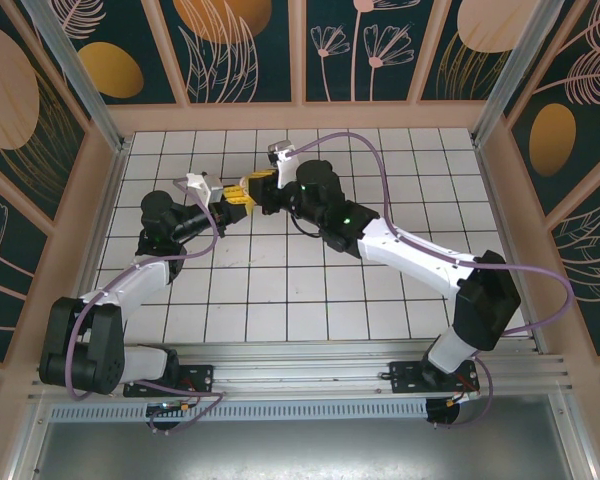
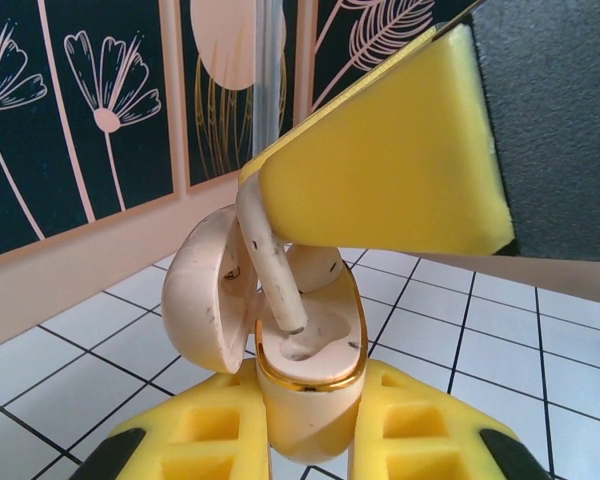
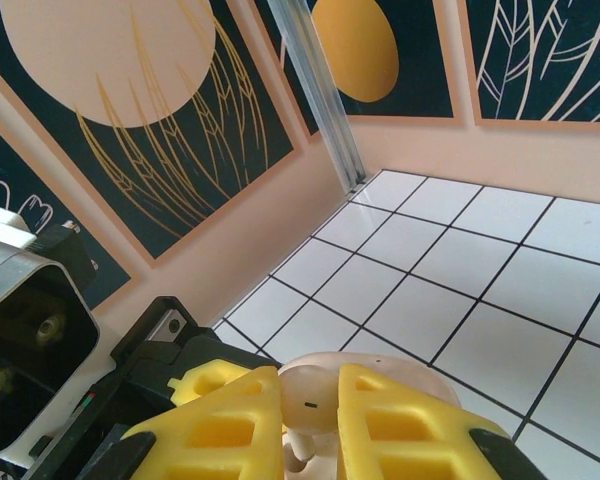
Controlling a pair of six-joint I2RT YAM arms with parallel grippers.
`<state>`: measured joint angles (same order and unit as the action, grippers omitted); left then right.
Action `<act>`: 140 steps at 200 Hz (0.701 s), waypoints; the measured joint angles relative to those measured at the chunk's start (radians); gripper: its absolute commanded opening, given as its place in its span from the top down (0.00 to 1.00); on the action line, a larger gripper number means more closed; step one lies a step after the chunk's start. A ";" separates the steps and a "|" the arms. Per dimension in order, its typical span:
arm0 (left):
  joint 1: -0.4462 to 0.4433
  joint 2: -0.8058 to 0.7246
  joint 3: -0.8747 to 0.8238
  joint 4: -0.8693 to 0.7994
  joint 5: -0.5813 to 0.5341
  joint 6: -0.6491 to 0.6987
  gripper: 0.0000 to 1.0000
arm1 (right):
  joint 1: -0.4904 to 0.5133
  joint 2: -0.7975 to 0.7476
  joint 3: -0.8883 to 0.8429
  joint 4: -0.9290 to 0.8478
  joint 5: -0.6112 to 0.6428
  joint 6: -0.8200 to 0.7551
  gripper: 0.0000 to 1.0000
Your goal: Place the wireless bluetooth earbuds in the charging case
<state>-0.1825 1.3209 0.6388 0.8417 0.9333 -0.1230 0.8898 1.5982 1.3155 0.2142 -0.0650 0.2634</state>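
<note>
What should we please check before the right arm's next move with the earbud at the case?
1. Left gripper shut on the charging case: ok.
2. Lid swung open, clear of the socket: ok.
3. Right gripper shut on the earbud: ok.
4. Stem tip lined up with the socket: ok.
5. Earbud fully seated: not ok, its body stands above the rim.
6. Other socket filled: ok.
</note>
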 measured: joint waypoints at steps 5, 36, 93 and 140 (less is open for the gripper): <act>0.000 0.000 0.000 0.000 0.000 -0.003 0.97 | 0.000 0.000 0.000 0.000 0.000 0.001 0.84; 0.000 0.000 0.000 0.002 0.000 -0.022 0.97 | 0.000 0.000 0.000 0.000 -0.001 0.004 0.84; 0.000 0.003 0.003 0.002 0.001 -0.044 0.97 | 0.006 0.000 -0.003 0.000 0.016 0.004 0.84; 0.000 0.003 0.003 0.002 0.001 -0.056 0.97 | 0.008 0.000 -0.006 0.006 0.023 0.003 0.84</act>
<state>-0.1829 1.3239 0.6418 0.8436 0.9340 -0.1787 0.8982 1.5982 1.3098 0.2203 -0.0418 0.2668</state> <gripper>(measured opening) 0.161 0.161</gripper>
